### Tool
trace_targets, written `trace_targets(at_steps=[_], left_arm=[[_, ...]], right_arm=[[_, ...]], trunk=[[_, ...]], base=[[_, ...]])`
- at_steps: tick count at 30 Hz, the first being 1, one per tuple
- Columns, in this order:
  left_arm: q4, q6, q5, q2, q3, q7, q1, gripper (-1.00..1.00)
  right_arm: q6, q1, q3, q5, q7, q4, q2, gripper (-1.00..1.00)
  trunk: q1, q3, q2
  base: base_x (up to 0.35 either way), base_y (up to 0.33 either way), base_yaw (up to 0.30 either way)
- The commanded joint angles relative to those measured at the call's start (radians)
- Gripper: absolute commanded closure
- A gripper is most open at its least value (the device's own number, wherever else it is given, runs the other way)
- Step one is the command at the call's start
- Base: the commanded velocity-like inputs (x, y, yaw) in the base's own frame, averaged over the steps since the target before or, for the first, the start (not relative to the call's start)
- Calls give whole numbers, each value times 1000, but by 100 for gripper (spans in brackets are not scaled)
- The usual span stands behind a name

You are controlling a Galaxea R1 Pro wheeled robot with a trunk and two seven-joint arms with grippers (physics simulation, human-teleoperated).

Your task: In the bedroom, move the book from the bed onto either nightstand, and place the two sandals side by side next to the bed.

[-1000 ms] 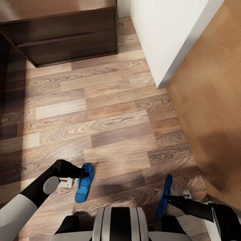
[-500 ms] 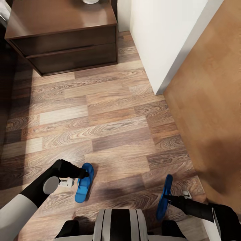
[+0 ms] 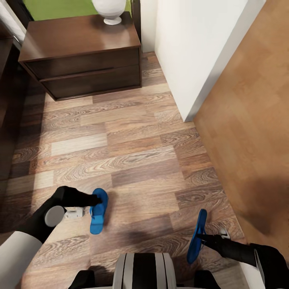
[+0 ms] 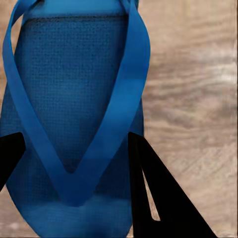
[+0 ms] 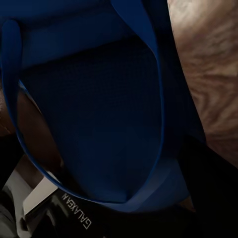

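Observation:
My left gripper (image 3: 98,199) is shut on one bright blue sandal (image 3: 97,212), holding it low over the wood floor at the lower left of the head view. In the left wrist view that sandal (image 4: 74,99) lies sole-up-close between the two black fingers (image 4: 158,198), its strap forming a V. My right gripper (image 3: 202,237) is shut on the other sandal (image 3: 196,237), which hangs on edge at the lower right; up close it is dark blue (image 5: 99,109). A dark brown nightstand (image 3: 84,52) with two drawer fronts stands ahead. The book is out of view.
A white vase (image 3: 108,10) stands on the nightstand's top. A white wall corner (image 3: 188,52) juts in at the upper right, with an orange-brown panel (image 3: 249,120) beside it. A dark shadowed strip (image 3: 6,120) runs along the left edge. Wood-plank floor (image 3: 132,148) stretches between me and the nightstand.
The head view has shifted, so the nightstand sits lower in the picture and its top and vase now show. My left gripper with its sandal has edged slightly forward; the right holds still.

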Motion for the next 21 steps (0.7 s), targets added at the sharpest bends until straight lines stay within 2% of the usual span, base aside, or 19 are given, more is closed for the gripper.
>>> trace_targets(at_steps=[1,2,7,9,10,12,13,14,16,18,21], left_arm=[[0,-1,11,-6,40,-5,0,100],[1,-1,11,-20,83,-5,0,100],[4,-1,28,-37,157,-1,0,100],[5,-1,74,-45,210,-1,1,100],[6,-1,149,-50,272,0,1,100],[9,-1,239,-53,333,1,1,100],[20,-1,315,-54,371,2,1,100],[44,-1,394,-57,392,3,1,100],[81,-1,503,-72,406,2,2,100],[94,-1,540,-78,410,1,3,100],[100,-1,558,-80,413,0,5,100]], right_arm=[[9,-1,-4,11,10,-1,1,100],[9,-1,-4,11,10,-1,1,100],[9,-1,-4,11,10,-1,1,100],[9,-1,-4,11,10,-1,1,100],[9,-1,-4,11,10,-1,1,100],[9,-1,-4,11,10,-1,1,100],[9,-1,-4,11,10,-1,1,100],[9,-1,-4,11,10,-1,1,100],[9,-1,-4,11,10,-1,1,100],[9,-1,-4,11,10,-1,1,100],[9,-1,-4,11,10,-1,1,100]], trunk=[[0,3,0],[-1,7,0],[-3,27,1],[-4,34,2],[-4,34,2],[-4,34,2],[-4,34,2],[-4,34,2],[-4,34,2],[-4,34,2],[-4,34,2]], base=[[0,0,0],[0,0,0],[0,0,0],[0,0,0],[0,0,0],[0,0,0],[0,0,0],[0,0,0],[0,0,0],[0,0,0],[0,0,0]])
